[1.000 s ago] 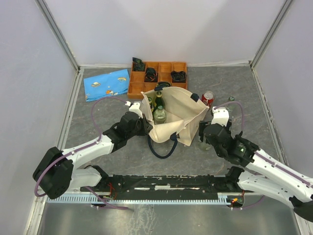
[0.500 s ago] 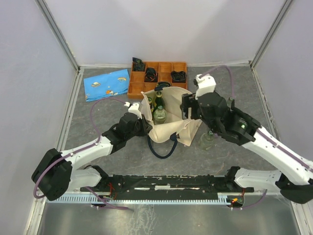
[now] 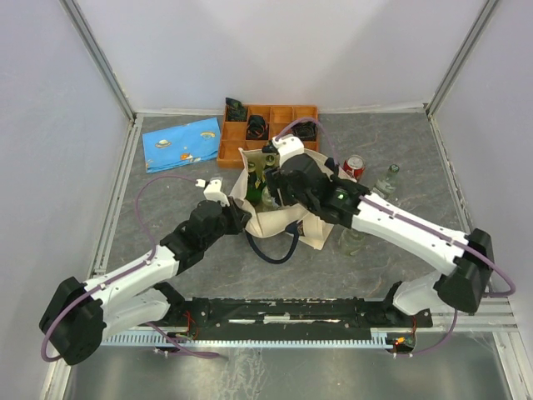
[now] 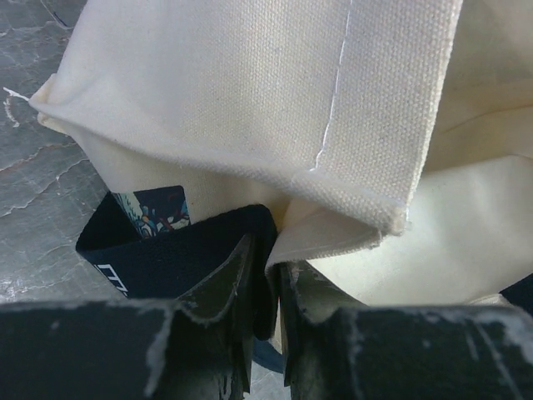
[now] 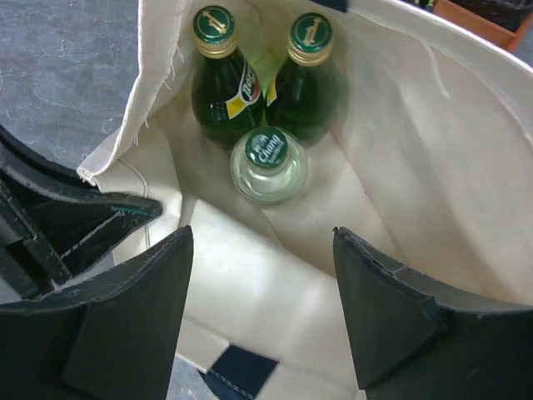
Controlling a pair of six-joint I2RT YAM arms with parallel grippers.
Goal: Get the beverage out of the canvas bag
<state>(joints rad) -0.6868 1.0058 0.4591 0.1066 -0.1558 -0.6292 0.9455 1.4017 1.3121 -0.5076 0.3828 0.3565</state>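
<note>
Three glass bottles (image 5: 268,171) inside soft canvas bag (image 5: 416,158).

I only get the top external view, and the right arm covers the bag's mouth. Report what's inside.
Observer: The right wrist view shows three bottles standing in the canvas bag: two dark green bottles and one clear bottle with a green cap.
Operator: Give me the right pincer's state.
Observer: The right pincer is open at the bag's mouth, with nothing between its fingers. The clear bottle is the nearest to it.
Operator: Now check the left side.
Observer: In the left wrist view, the left pincer is shut on the bag's edge.
</note>
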